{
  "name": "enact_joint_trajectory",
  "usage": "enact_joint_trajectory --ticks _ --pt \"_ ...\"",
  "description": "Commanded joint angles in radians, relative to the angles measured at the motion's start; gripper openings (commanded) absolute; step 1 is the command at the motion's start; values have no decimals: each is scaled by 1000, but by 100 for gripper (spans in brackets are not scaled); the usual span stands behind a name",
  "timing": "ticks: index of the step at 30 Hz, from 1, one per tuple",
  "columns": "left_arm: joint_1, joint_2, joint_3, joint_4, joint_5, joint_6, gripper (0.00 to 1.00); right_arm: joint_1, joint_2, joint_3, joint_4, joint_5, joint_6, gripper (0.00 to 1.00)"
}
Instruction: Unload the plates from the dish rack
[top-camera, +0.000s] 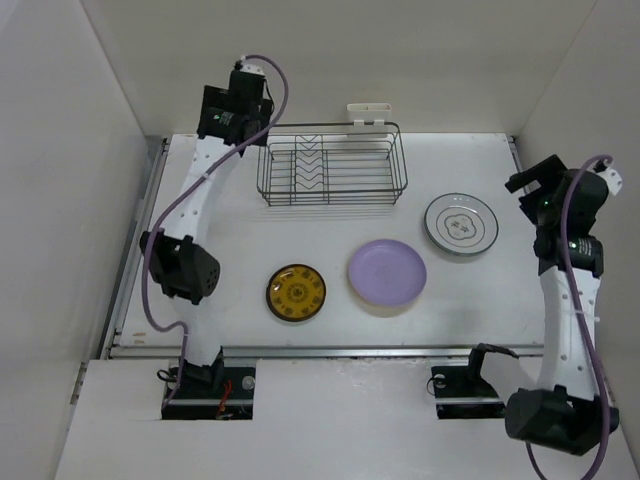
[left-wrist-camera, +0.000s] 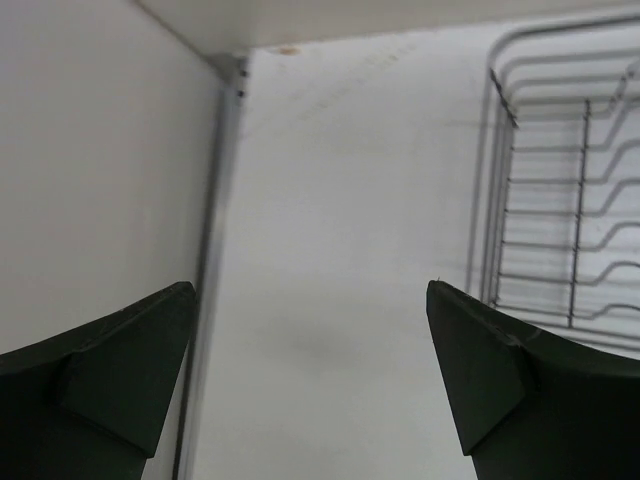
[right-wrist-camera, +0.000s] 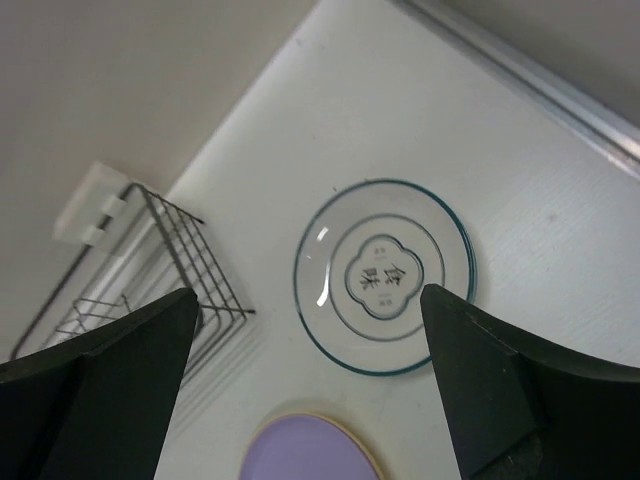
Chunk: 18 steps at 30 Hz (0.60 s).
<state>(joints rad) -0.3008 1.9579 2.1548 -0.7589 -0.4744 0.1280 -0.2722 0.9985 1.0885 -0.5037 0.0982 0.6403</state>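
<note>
White table (top-camera: 480, 300) boxed in by plain white walls (top-camera: 60, 200), that's the whole setup. At the far side, a bit left of centre, sits the dish rack (top-camera: 332, 165) with its little white holder (top-camera: 370, 113) on the back long edge, and you can see the wire slots in its bottom end to end. Three plates lie flat on the table, nearer the arms. There's the small dark gold-centred plate (top-camera: 296, 292), then the lavender plate (top-camera: 387, 273) just right of it, close but not touching. The white-grey plate (top-camera: 461, 222) with the dark rim is further right and a little farther back, well clear of the rack. As for the arms, the left gripper (left-wrist-camera: 310, 300) is up by the rack's left end, fingers spread wide with only bare table between them and the rack wires off to its right. Over the right side of the table the right gripper (right-wrist-camera: 308, 300) hangs with fingers also spread wide, nothing held, looking down on the white-grey plate, which has dark characters printed in its middle
</note>
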Motion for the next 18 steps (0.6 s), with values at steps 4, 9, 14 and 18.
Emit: enact_joint_trajectory --ticks 4,9,14,18 --pt "-1 -221 42 50 -293 25 99 10 -115 168 -9 63 -86 100" --pt "-1 -298 21 -54 -293 16 99 10 -178 200 -19 14 -99 100" --pt "-1 -329 -45 -54 -293 -4 99 10 -225 200 -38 1 -108 100" --pt "-1 -338 -55 -54 -293 -13 99 10 -261 179 -48 -9 -117 100"
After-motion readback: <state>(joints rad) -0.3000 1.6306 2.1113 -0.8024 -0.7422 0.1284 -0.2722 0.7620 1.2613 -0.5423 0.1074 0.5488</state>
